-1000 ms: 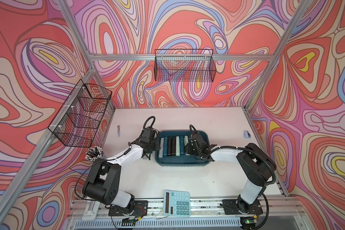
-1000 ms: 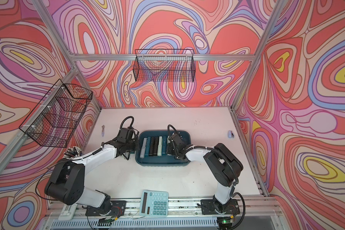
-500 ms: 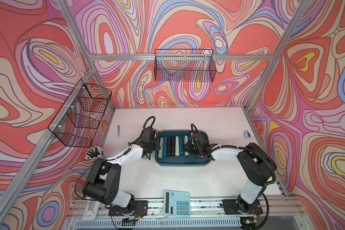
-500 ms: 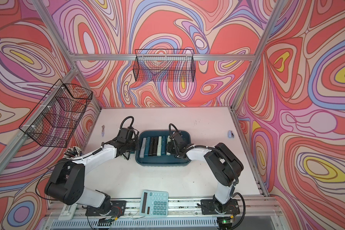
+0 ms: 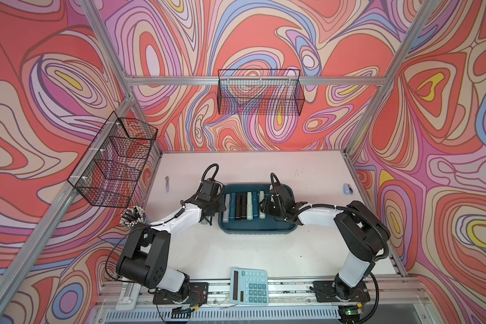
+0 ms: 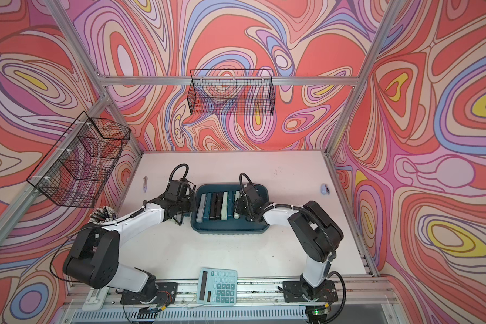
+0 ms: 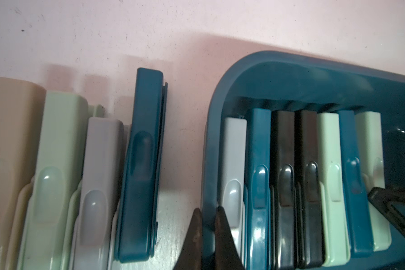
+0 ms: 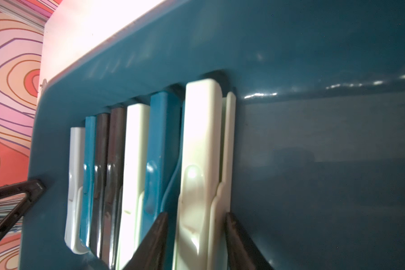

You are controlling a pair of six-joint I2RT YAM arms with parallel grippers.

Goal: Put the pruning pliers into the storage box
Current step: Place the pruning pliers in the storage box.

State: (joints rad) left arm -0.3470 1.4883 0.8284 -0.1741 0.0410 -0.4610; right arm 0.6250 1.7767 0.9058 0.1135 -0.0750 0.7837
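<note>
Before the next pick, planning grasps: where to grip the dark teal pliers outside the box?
Probably from above, across the dark teal pliers at the end jutting past the grey pliers: both sides are free there; elsewhere the grey one crowds it.

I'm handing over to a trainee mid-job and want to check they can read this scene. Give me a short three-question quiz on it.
1. How many pruning pliers lie inside the storage box?
2. True or false: the left gripper is shut on the box's side wall.
3. Which tool in the box does the right gripper straddle? A: a grey one. B: a black one. C: the pale green pliers at the row's end.

Key:
1. Seven. Four more lie on the table beside the box.
2. True.
3. C. The jaws are open.
</note>
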